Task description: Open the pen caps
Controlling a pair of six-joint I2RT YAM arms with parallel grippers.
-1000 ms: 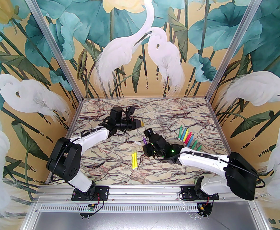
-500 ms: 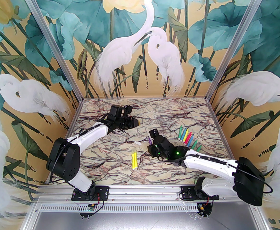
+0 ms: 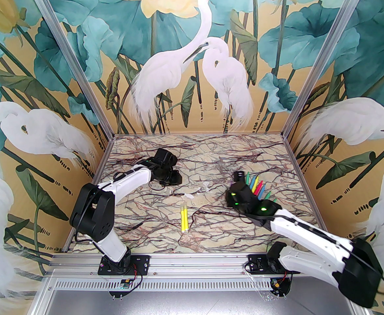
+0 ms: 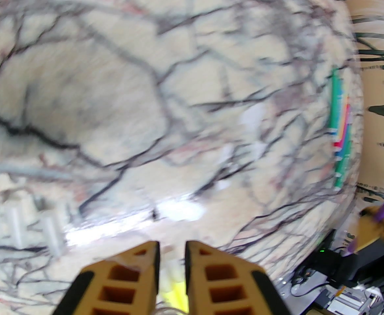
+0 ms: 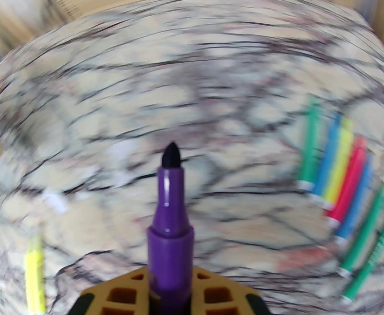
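Your right gripper (image 5: 170,276) is clamped on the purple pen (image 5: 169,215), low on its barrel, so the pen sticks straight out past the fingers. Its dark tip (image 5: 171,156) is bare. Seen from above, that gripper sits just left of the row (image 3: 257,187) of coloured pens lying side by side on the right half of the table (image 3: 211,156). You cannot tell whether it touches the row's leftmost green pen. The row runs green, blue, yellow, pink, blue and two more greens, with the white ends toward you. The wrist view is too blurred to show whether those pens are capped.

Your left gripper (image 4: 172,246) is well left of the row. Its jaws are pressed almost together, with what looks like a pale, see-through cap (image 4: 168,272) pinched in the slit. The yellow-green patch below the cap is too blurred to name.

Two loose caps (image 3: 188,195) lie on the table left of the row, between the two grippers. Three more caps (image 4: 52,238) show side by side in the left wrist view, farther left again. Two yellow pens (image 3: 184,217) lie together left of the row and nearer you, with their pale ends pointing away.
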